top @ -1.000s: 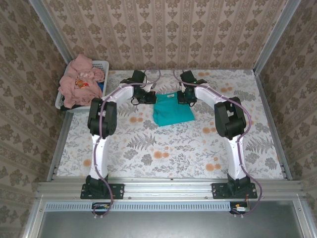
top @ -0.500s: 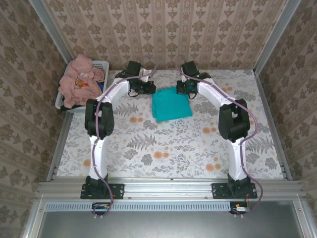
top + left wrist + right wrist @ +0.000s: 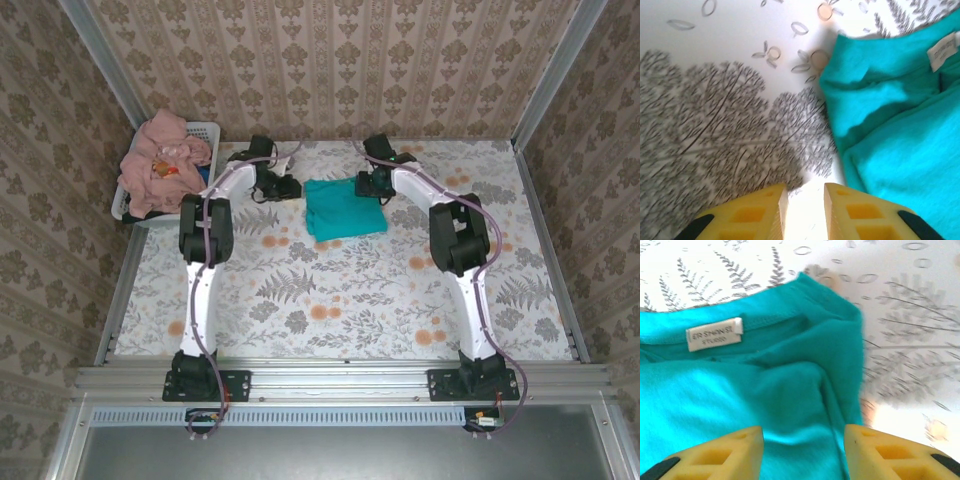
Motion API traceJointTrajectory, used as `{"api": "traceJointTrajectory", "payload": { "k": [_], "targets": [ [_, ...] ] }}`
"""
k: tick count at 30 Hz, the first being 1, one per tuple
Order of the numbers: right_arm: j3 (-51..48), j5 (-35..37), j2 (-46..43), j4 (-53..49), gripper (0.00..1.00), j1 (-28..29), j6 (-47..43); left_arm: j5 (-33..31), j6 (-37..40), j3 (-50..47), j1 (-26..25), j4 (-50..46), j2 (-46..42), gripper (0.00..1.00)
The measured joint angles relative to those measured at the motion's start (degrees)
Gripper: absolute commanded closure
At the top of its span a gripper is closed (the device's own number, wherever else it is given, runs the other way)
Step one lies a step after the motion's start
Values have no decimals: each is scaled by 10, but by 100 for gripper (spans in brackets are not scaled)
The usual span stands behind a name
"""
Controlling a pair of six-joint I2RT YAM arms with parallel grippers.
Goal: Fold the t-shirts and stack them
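A teal-green t-shirt [image 3: 345, 210] lies folded into a rough rectangle on the far middle of the table; its star and lettering are hidden. My left gripper [image 3: 288, 187] hovers just off the shirt's far left corner, open, with bare tablecloth between its yellow fingers [image 3: 765, 215] and the teal shirt [image 3: 900, 130] to its right. My right gripper [image 3: 368, 186] is over the far right corner, partly open above the cloth [image 3: 740, 390] near the white neck label [image 3: 714, 333]. Salmon-pink t-shirts [image 3: 160, 165] are heaped in the basket.
The white slotted laundry basket [image 3: 205, 128] stands at the far left corner of the table. A leaf-and-flower patterned cloth [image 3: 400, 290] covers the table. Patterned walls close in on three sides, with metal rails along the edges.
The teal shirt was shifted a little toward the far wall. My left gripper has since slid left off its corner. The right gripper stays over the right corner.
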Motion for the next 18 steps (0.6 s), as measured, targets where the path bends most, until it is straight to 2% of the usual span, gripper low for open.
{"api": "traceJointTrajectory", "payload": {
  "k": [4, 8, 14, 18],
  "targets": [
    [-60, 24, -66, 14, 66, 5, 5, -45, 7, -42, -9, -12, -62, 71],
    [-49, 9, -76, 42, 70, 14, 13, -55, 7, -67, -48, 18, -128, 72],
    [94, -39, 32, 37, 72, 13, 37, -31, -2, -118, -139, 108, -150, 75],
    [179, -57, 119, 2, 74, -4, 63, -11, -15, -199, -159, 150, -140, 75]
  ]
}}
